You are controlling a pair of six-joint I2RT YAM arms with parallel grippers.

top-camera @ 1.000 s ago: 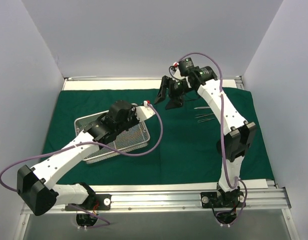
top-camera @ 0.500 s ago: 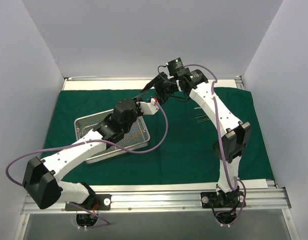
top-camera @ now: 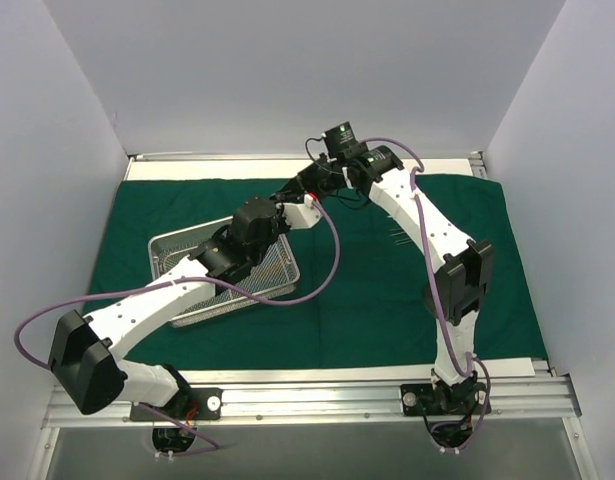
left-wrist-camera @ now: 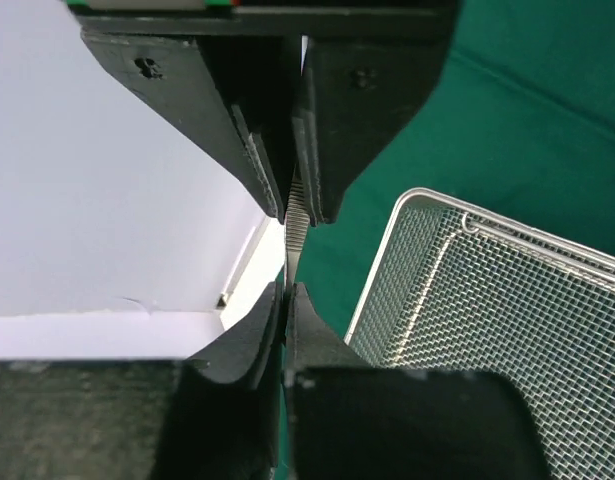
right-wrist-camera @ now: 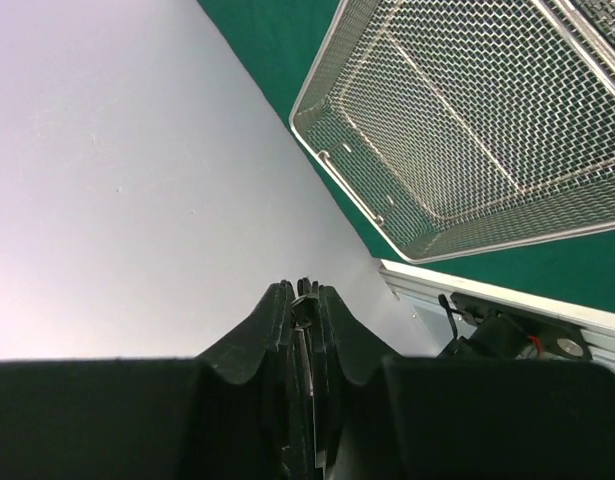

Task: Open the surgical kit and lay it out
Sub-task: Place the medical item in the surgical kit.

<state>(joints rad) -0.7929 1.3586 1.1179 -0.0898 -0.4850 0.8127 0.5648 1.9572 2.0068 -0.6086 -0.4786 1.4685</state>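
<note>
Green drape (top-camera: pixel 387 290) below; left claw (left-wrist-camera: pixel 283 292), right claw (left-wrist-camera: pixel 290 210) clamp thin instrument (left-wrist-camera: pixel 293 245) (serrated).

Clamped on thin instrument (left-wrist-camera: pixel 296 228): left end effector (left-wrist-camera: pixel 285 296), right end effector (left-wrist-camera: pixel 295 205); mesh tray (left-wrist-camera: pixel 487 330) at right.

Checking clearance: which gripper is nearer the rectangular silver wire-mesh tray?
Left. The left gripper sits just beyond the far right corner of the tray; the right gripper faces it from farther out, both pinching one thin metal instrument.
</note>
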